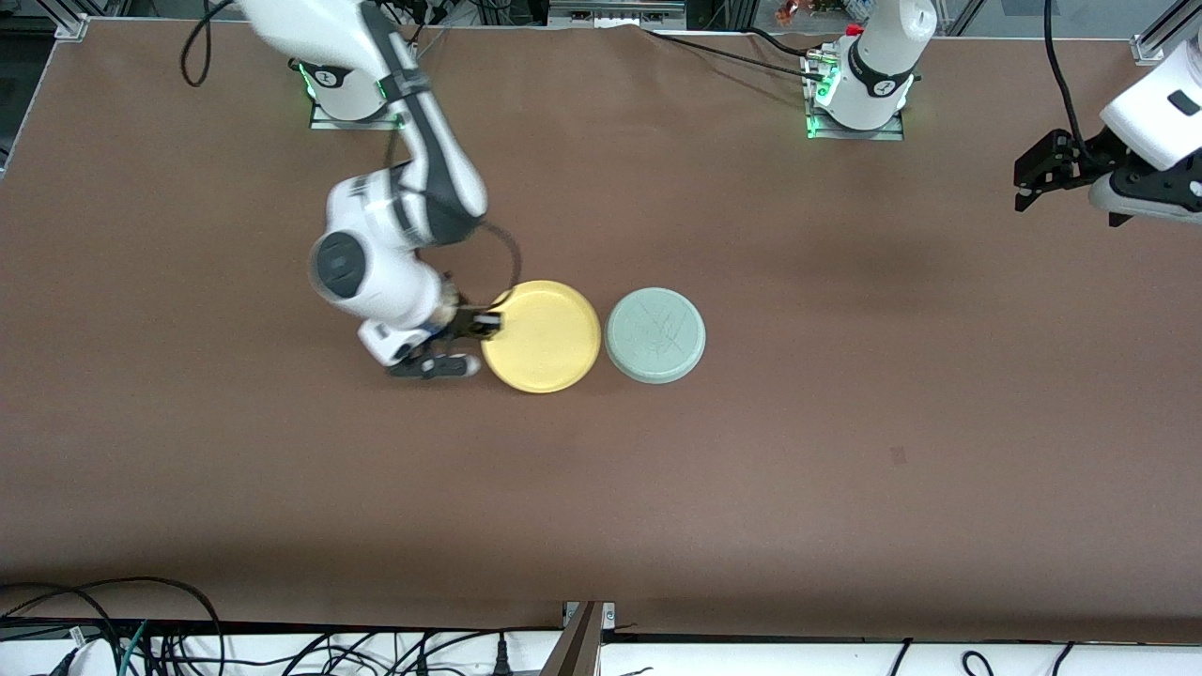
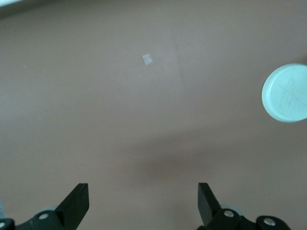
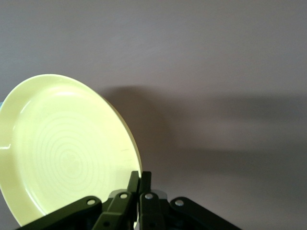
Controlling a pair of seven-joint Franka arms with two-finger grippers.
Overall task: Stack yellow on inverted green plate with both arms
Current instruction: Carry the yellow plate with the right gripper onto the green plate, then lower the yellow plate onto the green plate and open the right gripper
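Observation:
The pale yellow plate (image 1: 544, 335) is near the table's middle, beside the mint green plate (image 1: 655, 334), which lies upside down with scratch lines on its flat underside. My right gripper (image 1: 490, 323) is shut on the yellow plate's rim at the edge toward the right arm's end. In the right wrist view the yellow plate (image 3: 67, 148) is tilted, its rim pinched in my right gripper (image 3: 140, 178). My left gripper (image 1: 1025, 183) is open and empty, up over the left arm's end of the table. The left wrist view shows the open gripper (image 2: 143, 190) and the green plate (image 2: 287, 93) far off.
A small pale mark (image 2: 147, 59) lies on the brown table (image 1: 845, 451). Cables (image 1: 113, 638) run along the table's edge nearest the front camera.

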